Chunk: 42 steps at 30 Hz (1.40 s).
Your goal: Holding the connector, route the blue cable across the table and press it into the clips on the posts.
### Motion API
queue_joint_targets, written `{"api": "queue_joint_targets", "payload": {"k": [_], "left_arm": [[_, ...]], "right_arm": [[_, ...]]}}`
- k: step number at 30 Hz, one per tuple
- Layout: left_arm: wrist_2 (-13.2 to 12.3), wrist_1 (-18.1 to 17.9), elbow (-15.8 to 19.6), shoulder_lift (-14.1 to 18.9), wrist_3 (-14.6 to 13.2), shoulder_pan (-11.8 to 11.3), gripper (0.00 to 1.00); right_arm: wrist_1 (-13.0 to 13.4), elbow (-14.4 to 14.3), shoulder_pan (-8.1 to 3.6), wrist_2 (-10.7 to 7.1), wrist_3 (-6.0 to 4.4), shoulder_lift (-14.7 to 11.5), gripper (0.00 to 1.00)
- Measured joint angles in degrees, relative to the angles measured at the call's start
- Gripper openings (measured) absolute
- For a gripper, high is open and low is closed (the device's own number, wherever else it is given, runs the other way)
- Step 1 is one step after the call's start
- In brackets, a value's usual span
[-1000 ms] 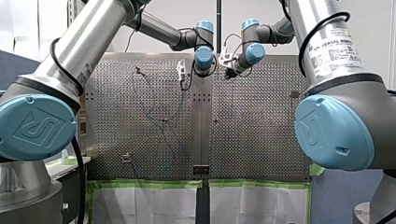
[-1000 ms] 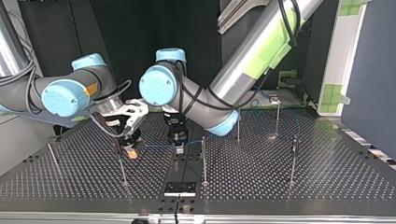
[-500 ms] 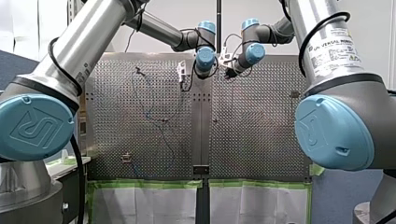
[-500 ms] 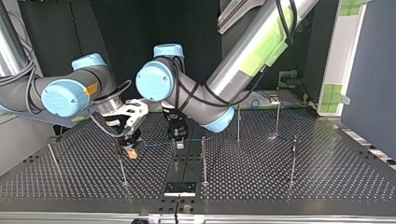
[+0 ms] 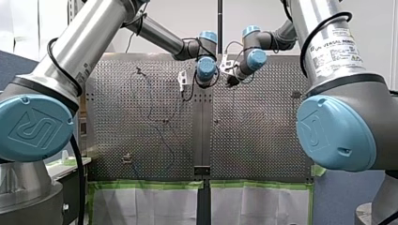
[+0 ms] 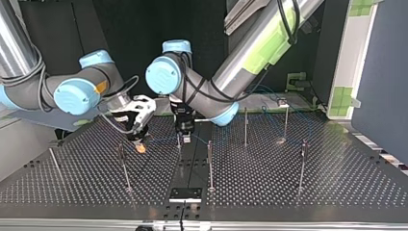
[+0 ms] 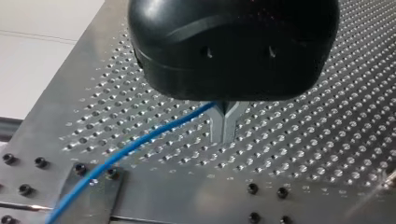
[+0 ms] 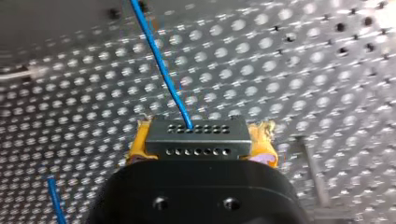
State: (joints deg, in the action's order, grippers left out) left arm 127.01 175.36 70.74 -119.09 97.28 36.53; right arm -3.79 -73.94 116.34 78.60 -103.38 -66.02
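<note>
In the right wrist view my right gripper (image 8: 201, 140) is shut on the black connector (image 8: 198, 133), yellow pads on both its sides. The blue cable (image 8: 161, 70) leaves the connector over the perforated table. My left gripper (image 7: 224, 135) is black with metal fingers, shut on the blue cable (image 7: 140, 142), which trails away beside it. In the top view my right gripper (image 6: 139, 147) and my left gripper (image 6: 184, 137) hang close together above the table, the cable (image 6: 162, 140) stretched between them. Both sit at the far middle of the front view, left gripper (image 5: 182, 80), right gripper (image 5: 231, 82).
Thin metal posts stand on the table (image 6: 337, 183): one (image 6: 124, 166) just in front of my right gripper, one (image 6: 210, 163) near the middle, others (image 6: 245, 126) (image 6: 286, 118) (image 6: 303, 163) at the top view's right. A black plate (image 6: 185, 194) lies at the near edge.
In the top view both grippers have moved away from the camera, past the near posts, with the cable still between them. In the front view they have come lower.
</note>
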Motion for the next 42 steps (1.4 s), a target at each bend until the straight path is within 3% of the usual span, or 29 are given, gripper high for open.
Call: {"api": "queue_joint_targets", "payload": {"k": [10,17,22,28,36,42], "left_arm": [[-4.17,-4.98,4.95,-0.25,0.93,-1.36,0.0],[-6.13,-8.27,8.24,-2.55,1.4,-1.55,0.0],[-7.03,-10.35,10.32,-4.5,2.14,-1.41,0.0],[-8.23,-13.31,13.3,-6.62,2.66,-1.25,0.0],[-9.89,-17.12,17.1,-7.66,4.19,-1.2,0.0],[-11.46,-19.8,19.79,-7.71,4.76,-1.75,0.0]], "right_arm": [[0.66,-4.66,-0.13,0.35,0.16,0.04,0.0],[1.64,-8.07,-0.26,0.46,0.6,0.05,0.0],[2.92,-10.51,-0.27,1.06,1.71,0.1,0.0],[5.73,-13.49,-0.27,1.27,2.31,0.19,0.0],[7.34,-17.48,-0.27,3.36,3.55,0.4,0.0],[7.49,-18.52,-0.28,4.42,3.83,1.35,0.0]]}}
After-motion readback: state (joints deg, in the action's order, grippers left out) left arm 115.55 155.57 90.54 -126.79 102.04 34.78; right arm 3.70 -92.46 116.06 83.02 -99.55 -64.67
